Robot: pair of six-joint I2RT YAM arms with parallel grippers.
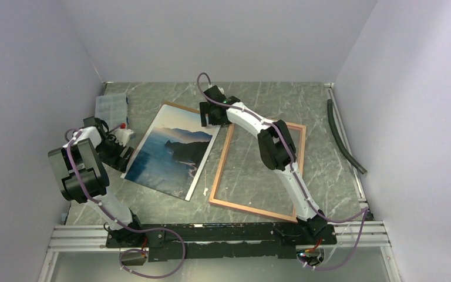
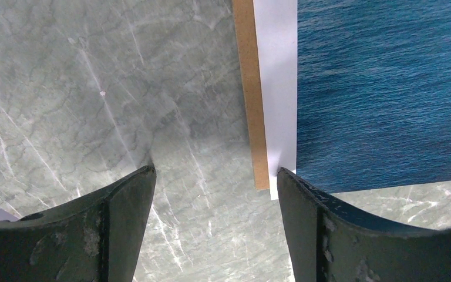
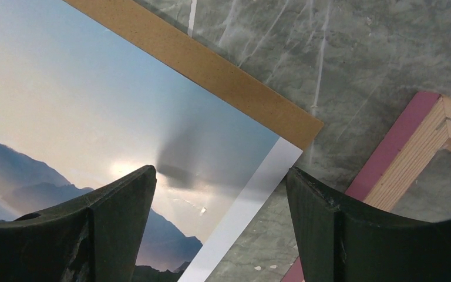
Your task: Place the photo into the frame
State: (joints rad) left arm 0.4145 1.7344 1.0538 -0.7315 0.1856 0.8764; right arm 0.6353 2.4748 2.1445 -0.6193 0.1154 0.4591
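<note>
One photo (image 1: 173, 154) on one backing board (image 3: 211, 64) beside one frame (image 3: 411, 158); left fingers (image 2: 123, 229) and right fingers (image 3: 117, 229) wide, empty.

The photo (image 1: 173, 154) hides most of the backing board (image 3: 211, 70); the right arm (image 1: 279, 150) overlaps the frame (image 1: 221, 164).

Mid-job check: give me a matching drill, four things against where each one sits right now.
Things
1. photo
2. frame
3. left gripper
4. right gripper

Places and states
A. open, above the photo's pale-sky corner
B. flat on the table, which shows through its middle
C. open, beside the photo's blue-water corner
D. lying on the brown backing board

Pairs: 1-D, 2-B, 3-C, 4-A
</note>
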